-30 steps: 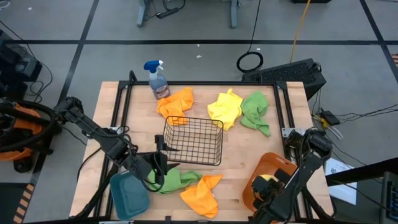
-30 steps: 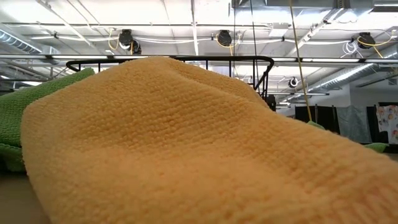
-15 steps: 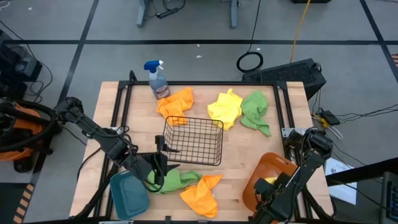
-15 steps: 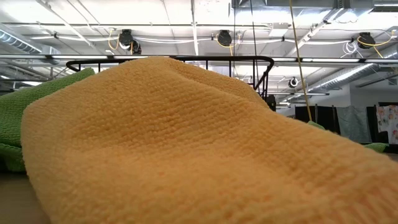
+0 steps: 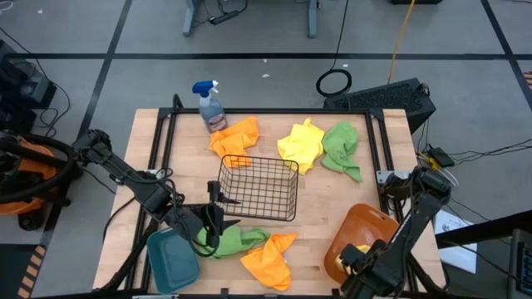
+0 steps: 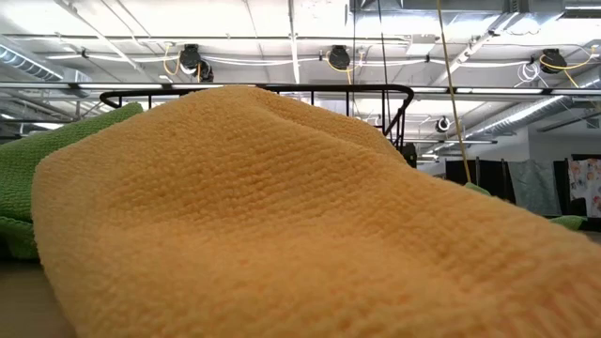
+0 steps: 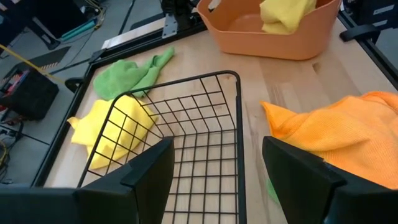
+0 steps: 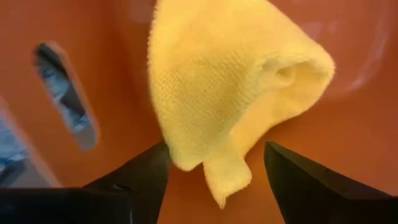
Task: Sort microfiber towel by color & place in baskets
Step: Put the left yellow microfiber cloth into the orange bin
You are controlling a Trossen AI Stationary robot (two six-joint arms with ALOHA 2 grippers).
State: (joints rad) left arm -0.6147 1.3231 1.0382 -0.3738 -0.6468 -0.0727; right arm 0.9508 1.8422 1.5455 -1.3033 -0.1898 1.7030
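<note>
A yellow towel [image 8: 230, 87] lies bunched inside the orange tub [image 5: 370, 226] at the table's near right. My right gripper [image 8: 216, 149] hangs open just over it, one finger to either side of its lower tip. My left gripper [image 5: 212, 224] stands open at the near left, over a green towel [image 5: 234, 241] that lies on the table beside an orange towel [image 5: 270, 259]. Just beyond its fingers is the black wire basket [image 7: 186, 124], which holds no towel. The teal tub [image 5: 172, 259] sits by the near left corner. Orange [image 5: 235, 137], yellow [image 5: 302, 145] and green [image 5: 341, 149] towels lie along the far side.
A blue-capped spray bottle [image 5: 210, 105] stands at the far left, beside the far orange towel. In the low view the near orange towel [image 6: 282, 216] fills the picture, with the basket's rim [image 6: 282, 89] behind it. Bare wood shows between the wire basket and the orange tub.
My right arm has drawn back toward the table's near edge above the orange tub. The yellow towel now lies lower in the tub, nearer its near end. My left arm has kept still.
</note>
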